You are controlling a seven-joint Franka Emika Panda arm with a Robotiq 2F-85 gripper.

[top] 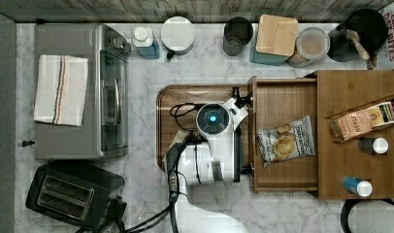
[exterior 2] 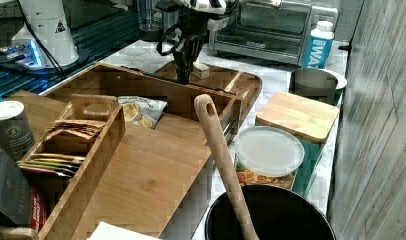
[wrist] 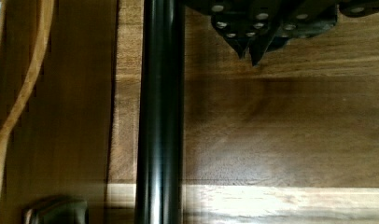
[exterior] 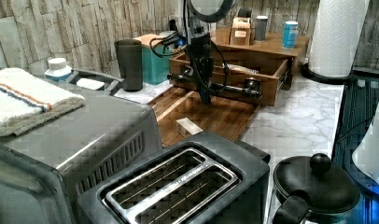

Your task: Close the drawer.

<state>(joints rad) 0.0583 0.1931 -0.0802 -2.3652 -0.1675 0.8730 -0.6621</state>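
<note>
My fingers [wrist: 250, 49] are hanging just in front of the drawer's black bar handle [wrist: 159, 112], over the dark wooden tray [top: 166, 97]; in the wrist view the two tips are pressing together to a point, holding nothing, and sitting beside the bar rather than around it. In the left view my fingers [exterior: 205, 95] are pointing straight down, tips just above the tray [exterior: 225, 116], with the handle [exterior: 225, 87] running behind them. The drawer [top: 287, 104] is standing pulled well out of the wooden cabinet [top: 360, 87], its front panel facing the top view's left and overhanging the tray's edge. A bag of chips [top: 286, 141] is lying flat on the drawer floor, near the middle. In the right view the drawer [exterior 2: 141, 82] is showing its open box with the chip bag [exterior 2: 141, 111] inside, and my arm is coming down just beyond its front panel. On the cabinet top, a wooden tea-bag caddy [top: 362, 121] and two small bottles [top: 374, 145] are resting. The tray is sitting on the marble desk [top: 205, 63], with a toaster oven [top: 78, 92] and a black toaster [top: 73, 194] toward the top view's left.
</note>
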